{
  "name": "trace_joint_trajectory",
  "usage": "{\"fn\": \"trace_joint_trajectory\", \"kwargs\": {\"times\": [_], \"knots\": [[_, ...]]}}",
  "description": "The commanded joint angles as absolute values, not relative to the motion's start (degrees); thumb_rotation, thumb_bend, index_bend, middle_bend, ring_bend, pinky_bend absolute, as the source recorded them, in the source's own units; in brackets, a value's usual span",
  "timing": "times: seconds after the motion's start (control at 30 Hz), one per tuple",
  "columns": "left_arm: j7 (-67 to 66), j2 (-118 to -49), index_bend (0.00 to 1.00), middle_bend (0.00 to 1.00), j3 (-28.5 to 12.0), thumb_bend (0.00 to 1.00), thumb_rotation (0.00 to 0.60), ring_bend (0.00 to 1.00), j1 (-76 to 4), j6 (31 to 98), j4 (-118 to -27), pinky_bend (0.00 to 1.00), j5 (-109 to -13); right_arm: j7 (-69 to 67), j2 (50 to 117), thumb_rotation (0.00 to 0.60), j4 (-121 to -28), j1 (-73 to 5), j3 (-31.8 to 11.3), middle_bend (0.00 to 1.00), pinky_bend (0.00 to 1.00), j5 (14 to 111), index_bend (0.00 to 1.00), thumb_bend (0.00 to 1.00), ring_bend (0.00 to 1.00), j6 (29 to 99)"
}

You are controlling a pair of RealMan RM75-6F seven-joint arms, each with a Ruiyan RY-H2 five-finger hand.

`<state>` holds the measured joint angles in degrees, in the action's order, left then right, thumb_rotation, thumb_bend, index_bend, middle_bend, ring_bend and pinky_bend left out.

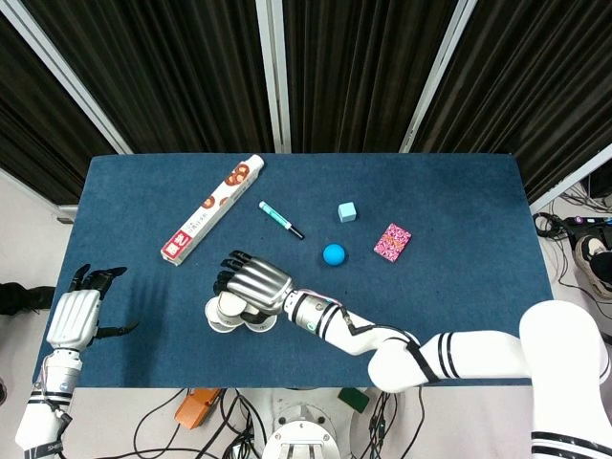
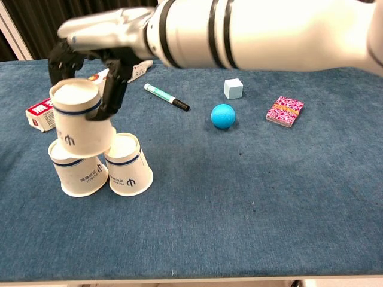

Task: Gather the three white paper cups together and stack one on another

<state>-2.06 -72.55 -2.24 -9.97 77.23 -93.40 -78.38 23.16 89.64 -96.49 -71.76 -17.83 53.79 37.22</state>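
Observation:
Three white paper cups, all upside down, are near the table's front left. My right hand [image 2: 90, 57] [image 1: 251, 285] grips one cup [image 2: 81, 116] from its right and behind and holds it, slightly tilted, over the top of the leftmost cup [image 2: 76, 174]. The third cup [image 2: 127, 172] stands touching that one on its right. In the head view the right hand hides most of the cups; only the base of the held cup and the rims of the left cup [image 1: 222, 320] and the right cup [image 1: 260, 322] show. My left hand [image 1: 76, 316] hangs at the table's left edge, fingers apart and empty.
A long snack box [image 1: 212, 208] lies at the back left and a teal marker [image 1: 281, 220] beside it. A blue ball [image 1: 333, 253], a pale blue cube [image 1: 347, 212] and a pink card pack [image 1: 392, 241] sit right of centre on the blue table [image 1: 459, 306].

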Motion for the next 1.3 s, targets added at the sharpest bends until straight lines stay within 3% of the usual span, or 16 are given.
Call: {"fn": "trace_joint_trajectory", "kwargs": {"times": [0.03, 0.5, 0.63, 0.7, 0.9, 1.1, 1.3], "knots": [[-1.9, -72.6, 0.18, 0.21, -2.2, 0.09, 0.560, 0.17, -9.8, 77.3, -93.3, 0.05, -78.4, 23.9, 90.2, 0.600, -95.9, -72.9, -17.0, 0.34, 0.14, 52.4, 0.40, 0.47, 0.19, 37.7], [-1.3, -72.9, 0.18, 0.21, -2.1, 0.09, 0.559, 0.16, -9.4, 77.2, -92.8, 0.05, -78.7, 22.8, 90.8, 0.600, -95.7, -74.8, -15.3, 0.33, 0.13, 52.8, 0.23, 0.47, 0.17, 39.6], [-1.0, -73.0, 0.18, 0.21, -2.2, 0.09, 0.561, 0.17, -9.3, 77.4, -92.7, 0.05, -78.9, 22.3, 90.1, 0.600, -96.6, -74.4, -14.8, 0.26, 0.10, 53.7, 0.17, 0.47, 0.14, 40.3], [-1.0, -73.0, 0.18, 0.21, -2.2, 0.09, 0.560, 0.17, -9.3, 77.5, -92.6, 0.05, -79.1, 22.1, 88.7, 0.600, -98.3, -73.5, -14.7, 0.19, 0.08, 54.9, 0.09, 0.47, 0.10, 42.1], [0.6, -72.1, 0.17, 0.21, -3.0, 0.09, 0.566, 0.17, -9.0, 78.6, -91.7, 0.05, -79.4, 24.2, 78.6, 0.600, -106.6, -63.7, -11.1, 0.13, 0.06, 62.1, 0.03, 0.47, 0.06, 55.9], [3.2, -70.6, 0.18, 0.21, -3.8, 0.09, 0.591, 0.16, -8.0, 80.9, -90.0, 0.05, -79.8, 24.1, 66.0, 0.600, -112.9, -47.5, -1.5, 0.13, 0.06, 71.0, 0.01, 0.43, 0.06, 72.8], [4.4, -70.3, 0.18, 0.21, -2.8, 0.09, 0.600, 0.14, -6.3, 83.1, -88.3, 0.05, -81.5, 13.7, 59.4, 0.600, -109.6, -32.2, 7.0, 0.13, 0.06, 79.4, 0.00, 0.41, 0.04, 84.9]]}}
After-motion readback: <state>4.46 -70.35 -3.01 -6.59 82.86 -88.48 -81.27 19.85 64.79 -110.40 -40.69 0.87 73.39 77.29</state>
